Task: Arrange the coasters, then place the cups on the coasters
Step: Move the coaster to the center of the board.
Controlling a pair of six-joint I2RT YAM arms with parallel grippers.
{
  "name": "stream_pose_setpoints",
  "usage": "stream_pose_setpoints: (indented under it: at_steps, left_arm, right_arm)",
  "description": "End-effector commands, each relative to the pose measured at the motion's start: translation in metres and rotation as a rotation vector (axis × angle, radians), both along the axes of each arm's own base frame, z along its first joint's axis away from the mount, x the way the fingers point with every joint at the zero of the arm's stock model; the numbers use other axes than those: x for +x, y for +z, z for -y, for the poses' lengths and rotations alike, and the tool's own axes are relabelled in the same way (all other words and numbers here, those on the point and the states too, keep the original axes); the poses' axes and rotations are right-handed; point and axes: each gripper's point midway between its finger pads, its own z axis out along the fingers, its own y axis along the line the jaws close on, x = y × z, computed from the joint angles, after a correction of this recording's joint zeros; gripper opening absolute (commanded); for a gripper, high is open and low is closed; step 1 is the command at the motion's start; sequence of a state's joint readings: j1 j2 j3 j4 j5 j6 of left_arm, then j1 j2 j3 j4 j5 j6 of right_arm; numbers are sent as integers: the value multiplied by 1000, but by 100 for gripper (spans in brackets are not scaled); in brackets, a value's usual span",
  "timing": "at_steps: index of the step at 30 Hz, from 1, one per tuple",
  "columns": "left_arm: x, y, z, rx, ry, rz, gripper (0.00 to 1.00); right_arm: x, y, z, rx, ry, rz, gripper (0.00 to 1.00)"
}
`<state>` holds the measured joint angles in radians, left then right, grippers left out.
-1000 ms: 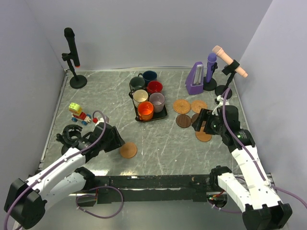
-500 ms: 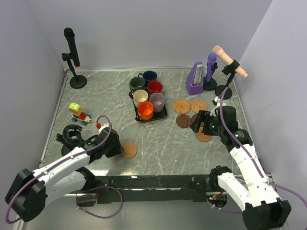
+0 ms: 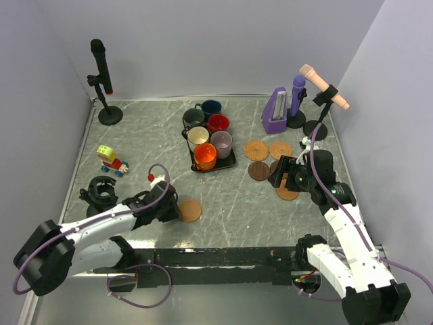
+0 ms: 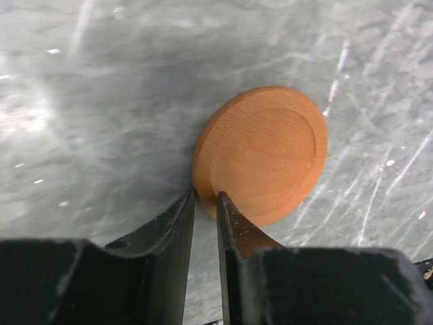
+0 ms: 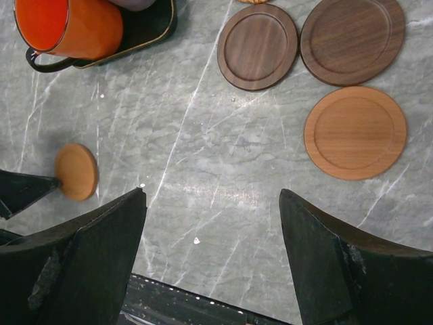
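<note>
A light tan coaster (image 3: pixel 190 210) (image 4: pixel 264 152) (image 5: pixel 76 171) lies on the marble near the front left. My left gripper (image 3: pixel 174 210) (image 4: pixel 204 198) reaches in low, its jaws almost together with the coaster's near rim pinched between the tips. Two more tan coasters (image 3: pixel 256 149) and a dark brown one (image 3: pixel 258 170) (image 5: pixel 258 46) lie at the right, along with a second dark one (image 5: pixel 352 39) and a tan one (image 5: pixel 355 132). My right gripper (image 3: pixel 283 172) (image 5: pixel 211 196) hovers wide open over bare table beside them. Several cups, the orange one (image 3: pixel 205 156) nearest, stand on the black tray (image 3: pixel 232 162).
A black microphone stand (image 3: pixel 101 81) is at the back left. A purple metronome (image 3: pixel 275 112), a purple microphone (image 3: pixel 298 101) and a pink microphone (image 3: pixel 325 87) stand back right. A small toy (image 3: pixel 111 160) and a black ring-shaped object (image 3: pixel 100 189) lie left.
The left arm dropped low and reached right while its jaws narrowed onto the tan coaster's rim; the coaster shifted slightly right. The right arm barely moved.
</note>
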<state>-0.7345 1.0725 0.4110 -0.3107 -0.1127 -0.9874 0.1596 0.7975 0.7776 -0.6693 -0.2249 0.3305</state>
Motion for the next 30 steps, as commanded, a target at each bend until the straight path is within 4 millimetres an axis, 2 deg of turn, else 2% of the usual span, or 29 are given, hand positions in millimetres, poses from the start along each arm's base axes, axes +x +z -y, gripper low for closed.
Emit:
stream_pose_setpoints:
  at_steps: [1,5,8,15,19,23,25,30]
  left_arm:
    - [9,4,21,-44,-5,34,25]
    - [12,0,42,-23,-48,33,25]
    - [16,-2,66,-13,-87,37,25]
    - [29,1,140,-57,-184,56,28]
    - [44,14,181,-106,-220,90,28]
    - [53,20,197,-106,-243,111,30]
    - [56,31,199,-116,-251,137,37]
    - [58,60,188,-98,-282,218,84]
  right_arm:
    - [0,1,-3,8,22,24,86]
    - [-2,-3,-5,15,27,16,86]
    - [-4,-7,-5,14,30,6,85]
    - [-9,-15,-5,19,32,-15,86]
    - [-11,-19,-5,17,33,-27,85]
    - [-14,-20,-4,10,33,-29,85]
    - [-15,-21,-3,7,31,-32,85]
    - [-15,-19,-7,31,39,-31,85]
